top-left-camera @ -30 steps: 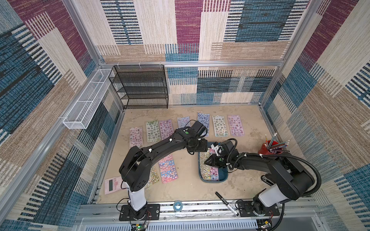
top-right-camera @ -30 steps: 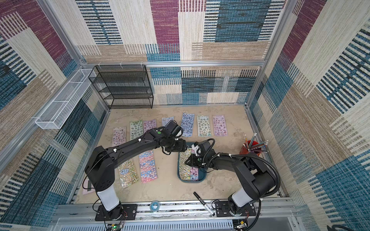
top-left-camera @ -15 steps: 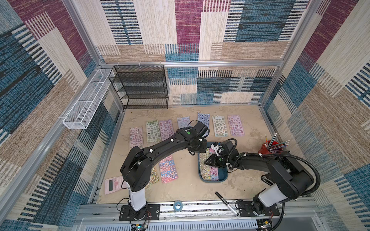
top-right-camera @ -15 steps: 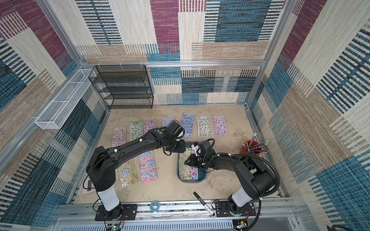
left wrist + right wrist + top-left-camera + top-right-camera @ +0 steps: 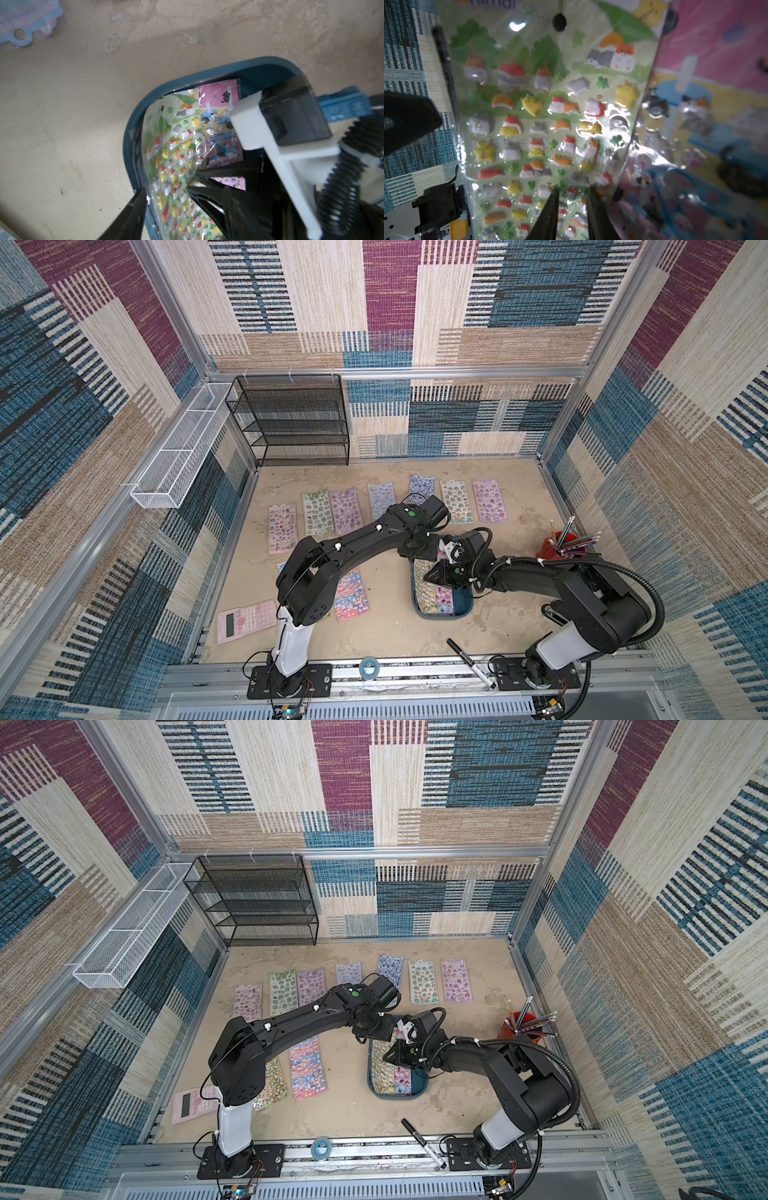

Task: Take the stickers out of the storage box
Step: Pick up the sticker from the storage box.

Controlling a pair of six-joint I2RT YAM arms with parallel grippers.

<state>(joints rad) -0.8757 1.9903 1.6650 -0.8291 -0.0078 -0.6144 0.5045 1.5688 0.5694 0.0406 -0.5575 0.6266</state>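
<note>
Green sticker sheet (image 5: 176,145) in storage box (image 5: 128,135): left jaws parted over it; right jaws nearly closed, grip unclear

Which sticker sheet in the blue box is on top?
The green hamster sheet; its edge covers the pink cat sheet in the storage box.

In both top views the black left arm (image 5: 361,537) & black right arm (image 5: 523,572) cover the far end of the shallow dark teal-blue plastic storage box (image 5: 442,616) (image 5: 397,1094). Left arm also hides pt of a lilac-blue glossy sticker sheet (image 5: 422,485). Figures on sheets there too small to tell. Right wrist cam: pastel green glossy sticker sheet (image 5: 539,114) cut off by frame edges, pink sheet (image 5: 716,62) blurred. Left wrist cam: box runs out of frame.
</note>
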